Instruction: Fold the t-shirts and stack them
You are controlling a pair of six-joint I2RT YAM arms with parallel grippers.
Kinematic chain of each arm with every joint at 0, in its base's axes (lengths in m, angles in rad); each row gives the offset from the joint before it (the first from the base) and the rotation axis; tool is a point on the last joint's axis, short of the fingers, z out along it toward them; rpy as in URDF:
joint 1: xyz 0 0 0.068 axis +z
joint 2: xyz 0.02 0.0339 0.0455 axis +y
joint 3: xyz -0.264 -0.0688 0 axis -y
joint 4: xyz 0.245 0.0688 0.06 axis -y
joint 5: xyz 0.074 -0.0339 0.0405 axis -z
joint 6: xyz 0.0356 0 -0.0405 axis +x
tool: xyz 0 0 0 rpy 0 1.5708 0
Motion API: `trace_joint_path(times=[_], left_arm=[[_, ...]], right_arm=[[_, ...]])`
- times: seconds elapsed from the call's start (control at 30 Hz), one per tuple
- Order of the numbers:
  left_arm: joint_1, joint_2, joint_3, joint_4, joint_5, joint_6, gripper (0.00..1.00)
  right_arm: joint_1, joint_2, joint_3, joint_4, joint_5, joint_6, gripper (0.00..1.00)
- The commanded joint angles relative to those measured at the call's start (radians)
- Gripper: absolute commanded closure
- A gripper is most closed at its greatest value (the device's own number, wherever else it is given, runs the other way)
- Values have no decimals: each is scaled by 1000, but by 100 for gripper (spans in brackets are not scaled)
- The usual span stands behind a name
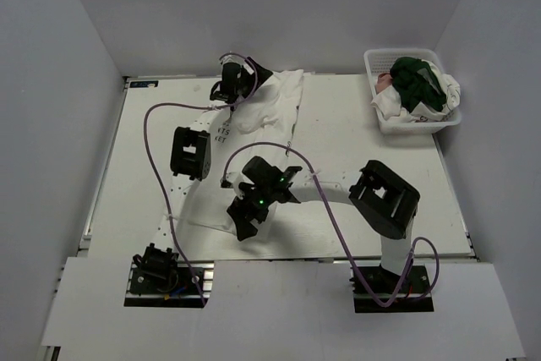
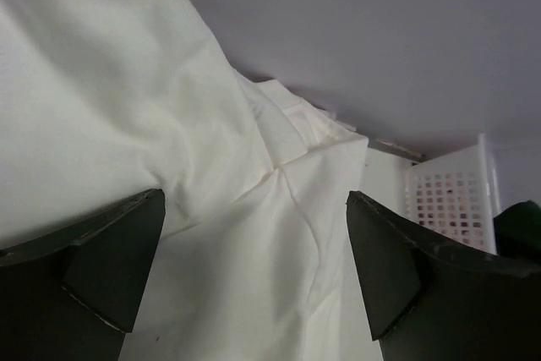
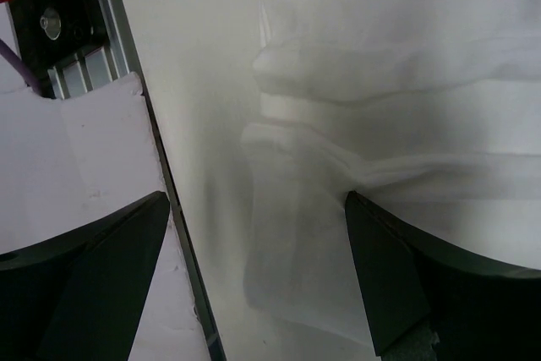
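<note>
A white t-shirt (image 1: 272,110) with dark lettering lies spread on the table, running from the back centre to the near left. My left gripper (image 1: 226,89) is open at the shirt's far end. In the left wrist view its jaws (image 2: 254,276) stand wide apart over rumpled white cloth (image 2: 194,166) and hold nothing. My right gripper (image 1: 246,227) is open over the shirt's near edge. In the right wrist view (image 3: 254,276) a folded flap of the shirt (image 3: 304,234) lies between the open jaws. A dark green shirt (image 1: 418,78), a pink one (image 1: 385,82) and a white one (image 1: 393,106) lie in the basket.
The white lattice basket (image 1: 379,57) stands at the back right; it also shows in the left wrist view (image 2: 448,200). The table's front edge (image 3: 161,166) and a white board (image 3: 84,166) lie just on the near side of my right gripper. Purple cables loop over the table.
</note>
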Motion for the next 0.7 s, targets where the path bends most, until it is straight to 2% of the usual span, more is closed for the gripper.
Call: trace_joint_path(times=[0.0,0.07,0.17,0.27,0.33,0.43,0.47,0.57,0.67], left_arm=[[-13,56,-74,-93,6,-74,0],[-3,67,-62,-144,-14,-74,0],[7,24,-89,-269,-171,-74,0],[32,-48,-140,-381,-291,-86,0],[43,-83,-163,-432,-331,-86,0],[52,-192,-322,-457,-370,-63,0],[52,-221,-360,-408,-370,-50,0],[52,-283,-398,-399,-335,-30,0],[52,-335,-387,-334,-220,26,0]], right_arm=[[-5,12,14,-105,-90,-52,10],[0,14,14,-108,-90,-55,10],[6,3,-11,-145,-70,-52,10],[-3,-69,-97,-106,-61,-47,10],[-3,-124,-144,-131,9,-41,10],[-2,-161,-183,-231,115,-52,10],[0,-166,-195,-234,143,-54,10],[3,-184,-212,-233,122,-52,10],[9,-245,-178,-207,153,-52,10]])
